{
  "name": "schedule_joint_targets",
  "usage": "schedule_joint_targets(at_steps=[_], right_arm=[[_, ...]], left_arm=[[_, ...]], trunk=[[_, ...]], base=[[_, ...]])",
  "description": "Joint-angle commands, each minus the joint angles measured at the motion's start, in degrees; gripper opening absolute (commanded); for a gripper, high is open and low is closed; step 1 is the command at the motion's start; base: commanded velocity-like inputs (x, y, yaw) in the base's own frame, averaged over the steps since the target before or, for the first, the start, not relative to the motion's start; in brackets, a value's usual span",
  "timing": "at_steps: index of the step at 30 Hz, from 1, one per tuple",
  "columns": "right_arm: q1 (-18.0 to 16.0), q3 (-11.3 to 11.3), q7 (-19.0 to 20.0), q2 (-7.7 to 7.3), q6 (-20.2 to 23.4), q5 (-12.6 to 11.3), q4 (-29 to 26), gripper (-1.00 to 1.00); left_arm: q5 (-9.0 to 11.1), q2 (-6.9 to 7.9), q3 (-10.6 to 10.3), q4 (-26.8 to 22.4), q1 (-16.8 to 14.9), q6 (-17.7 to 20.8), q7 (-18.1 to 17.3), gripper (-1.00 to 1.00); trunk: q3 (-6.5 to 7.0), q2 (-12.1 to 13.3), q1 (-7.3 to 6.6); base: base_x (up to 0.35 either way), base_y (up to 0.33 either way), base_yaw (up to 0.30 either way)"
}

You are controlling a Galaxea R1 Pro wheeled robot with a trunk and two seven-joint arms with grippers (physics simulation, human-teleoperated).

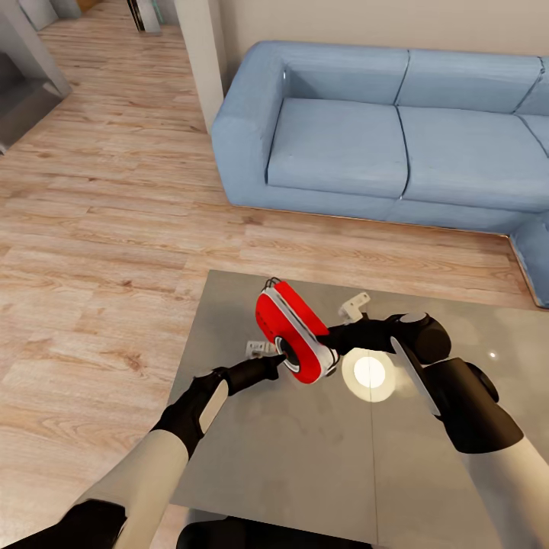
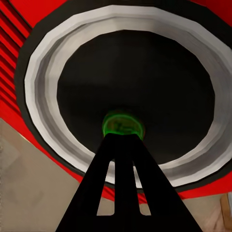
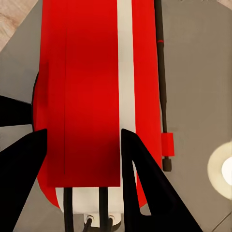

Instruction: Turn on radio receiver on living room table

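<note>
My right gripper [image 3: 79, 145] clamps the radio [image 1: 296, 332] above the desk [image 1: 229, 305]; my closed left gripper [image 2: 123, 137] touches its dial [image 2: 135, 96] head-on

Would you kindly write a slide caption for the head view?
Right gripper holds the red radio receiver above the table while the left gripper touches its dial.

The radio receiver's dark dial blends with your left gripper's [image 1: 279, 361] dark tips in the head view, so you can't judge its opening there. Your left wrist view cuts the radio's round dial [image 2: 135, 92] off at the top. In your right wrist view the radio's red body runs off the top edge, and the right gripper's [image 3: 79, 145] fingers [image 3: 137, 179] cover its lower corners.
</note>
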Motion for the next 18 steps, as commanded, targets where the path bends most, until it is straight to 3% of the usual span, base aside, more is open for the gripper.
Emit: schedule_joint_targets(at_steps=[1, 13, 15, 18], right_arm=[[0.01, 0.09, 0.33, -0.03, 0.81, -3.27, -0.04, -1.0], [0.01, 0.11, 0.46, 0.02, 0.81, -2.63, 0.02, -1.0], [0.01, 0.09, 0.21, -0.24, 0.81, -1.7, 0.1, -1.0], [0.01, -0.03, -0.55, -0.36, 0.81, 1.56, 0.18, -1.0]], left_arm=[[0.24, -0.02, 0.08, -0.05, -0.02, -0.02, 0.01, -1.0], [0.22, -0.02, 0.14, -0.31, -0.02, -0.18, -0.29, -1.0], [0.2, -0.02, 0.06, -1.95, -0.02, -0.48, -1.76, -1.0], [0.2, -0.02, -0.01, -5.18, -0.02, 0.45, -7.23, -1.0]], trunk=[[0.0, 0.0, 0.0], [0.0, 0.0, 0.0], [0.0, 0.0, 0.0], [0.0, 0.0, 0.0]], base=[[0.0, 0.0, 0.0], [0.0, 0.0, 0.0], [0.0, 0.0, 0.0], [0.0, 0.0, 0.0]])
